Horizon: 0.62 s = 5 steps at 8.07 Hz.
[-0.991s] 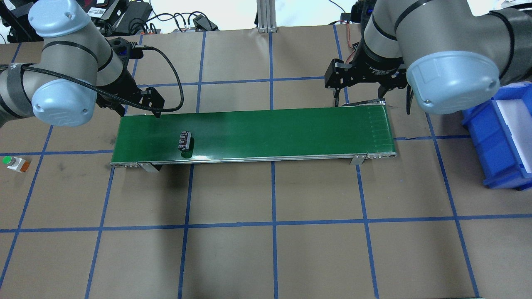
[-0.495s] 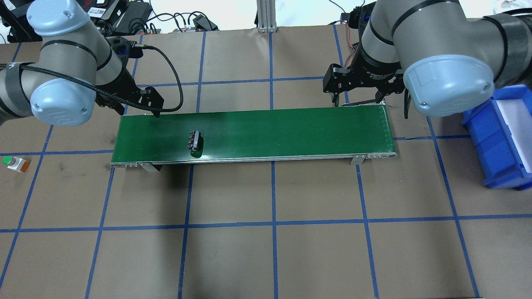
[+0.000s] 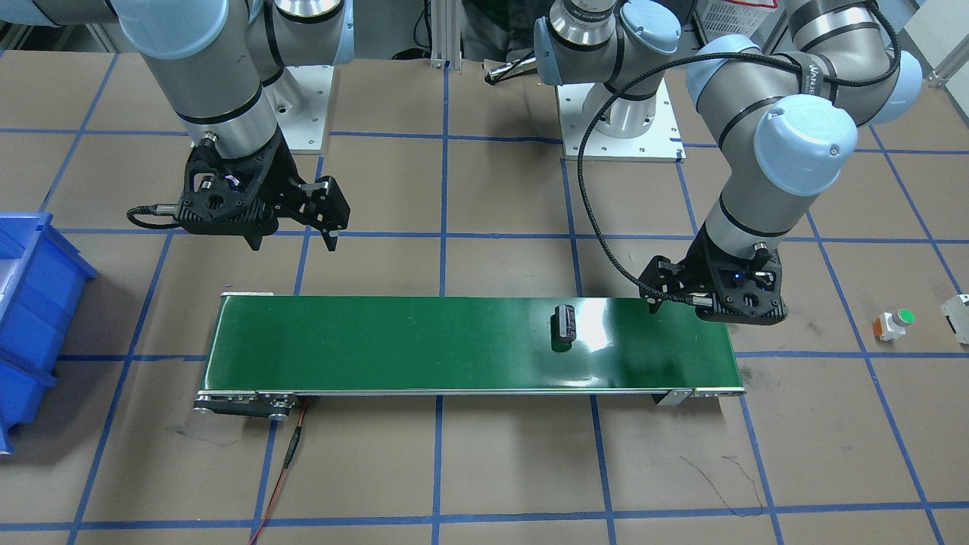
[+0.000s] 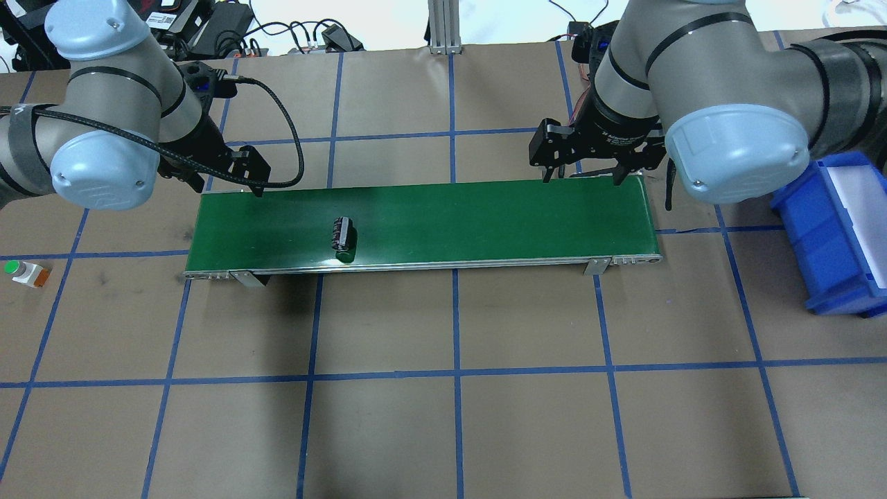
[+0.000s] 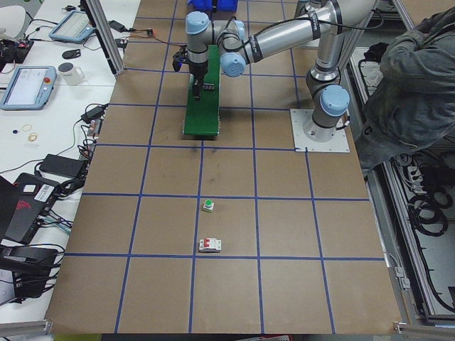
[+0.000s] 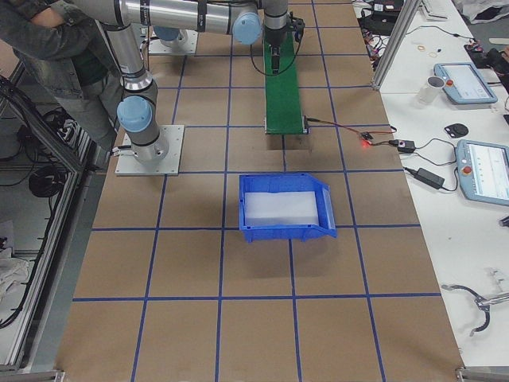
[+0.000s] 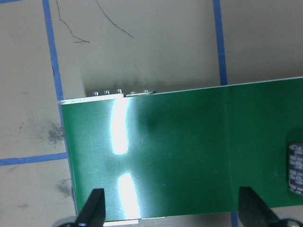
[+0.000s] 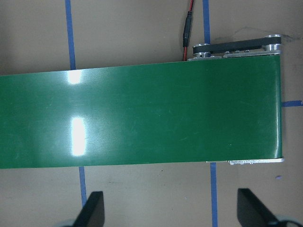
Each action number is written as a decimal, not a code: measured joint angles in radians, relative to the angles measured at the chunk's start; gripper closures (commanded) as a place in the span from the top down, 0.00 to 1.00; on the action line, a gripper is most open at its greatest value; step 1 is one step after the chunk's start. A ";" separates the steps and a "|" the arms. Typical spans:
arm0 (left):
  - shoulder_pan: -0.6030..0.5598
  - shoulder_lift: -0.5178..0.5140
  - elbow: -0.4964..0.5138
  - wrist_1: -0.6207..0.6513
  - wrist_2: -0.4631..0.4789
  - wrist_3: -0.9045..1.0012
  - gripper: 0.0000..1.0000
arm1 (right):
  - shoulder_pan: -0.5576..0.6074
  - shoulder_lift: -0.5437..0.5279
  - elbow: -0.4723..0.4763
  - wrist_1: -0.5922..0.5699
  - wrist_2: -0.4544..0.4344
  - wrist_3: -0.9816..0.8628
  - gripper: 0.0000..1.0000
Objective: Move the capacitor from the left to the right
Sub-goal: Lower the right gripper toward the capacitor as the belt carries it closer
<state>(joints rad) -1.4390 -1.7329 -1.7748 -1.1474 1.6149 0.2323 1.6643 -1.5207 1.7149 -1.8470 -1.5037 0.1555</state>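
Observation:
The capacitor (image 4: 343, 235), a small dark cylinder with pale stripes, lies on the green conveyor belt (image 4: 485, 215) in its left part, near the front edge. It also shows in the front view (image 3: 564, 324) and at the right edge of the left wrist view (image 7: 296, 168). My left gripper (image 4: 222, 181) is open and empty over the belt's far left corner, apart from the capacitor; its fingers (image 7: 92, 210) stand wide. My right gripper (image 4: 581, 178) is open and empty over the belt's far right edge (image 8: 173, 213).
A blue bin (image 4: 831, 229) with a white liner stands right of the belt. A green-capped button (image 4: 24, 272) sits on the table at the far left, with a white boxy component (image 3: 958, 314) beyond it. A red cable (image 3: 288, 462) runs from the belt's right end.
The capacitor has moved to the right along the belt. My right gripper has shifted a little to the left along the belt's far edge. My left gripper has barely moved.

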 measured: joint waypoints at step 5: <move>0.008 -0.006 0.001 0.000 0.004 0.001 1.00 | 0.000 0.048 0.012 -0.020 0.010 0.002 0.99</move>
<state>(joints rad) -1.4307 -1.7387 -1.7737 -1.1472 1.6190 0.2330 1.6644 -1.4727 1.7270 -1.8669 -1.4939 0.1572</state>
